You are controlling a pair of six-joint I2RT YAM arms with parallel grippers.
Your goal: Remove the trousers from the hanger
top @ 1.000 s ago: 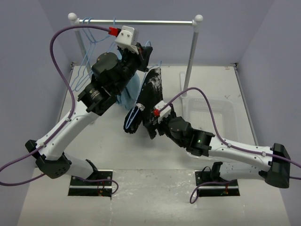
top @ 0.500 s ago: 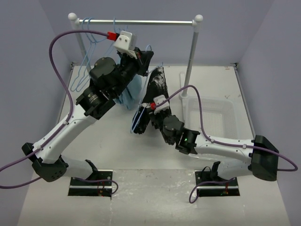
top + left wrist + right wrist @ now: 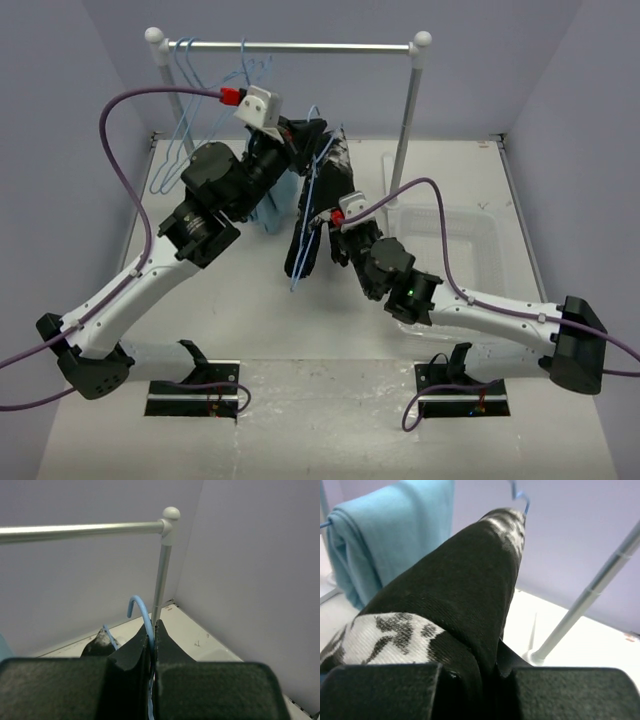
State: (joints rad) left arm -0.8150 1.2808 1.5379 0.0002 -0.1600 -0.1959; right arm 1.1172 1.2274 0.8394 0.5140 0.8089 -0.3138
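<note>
The black trousers with white speckled patches hang over the light-blue wire hanger, lifted off the table below the rail. My left gripper is shut on the hanger's hook just under its curve, with the wire pinched between the fingers. My right gripper is shut on a fold of the trousers at their lower part. A white patch lies beside the left finger. The hanger's lower bar is hidden under the fabric.
Several other blue hangers hang at the left end of the metal rail. A plain light-blue cloth hangs behind the trousers. The rail's right post and a white basket stand to the right.
My right gripper has gone from open to shut on the trousers. The right arm has raised the trousers, so they hang higher and more upright.
</note>
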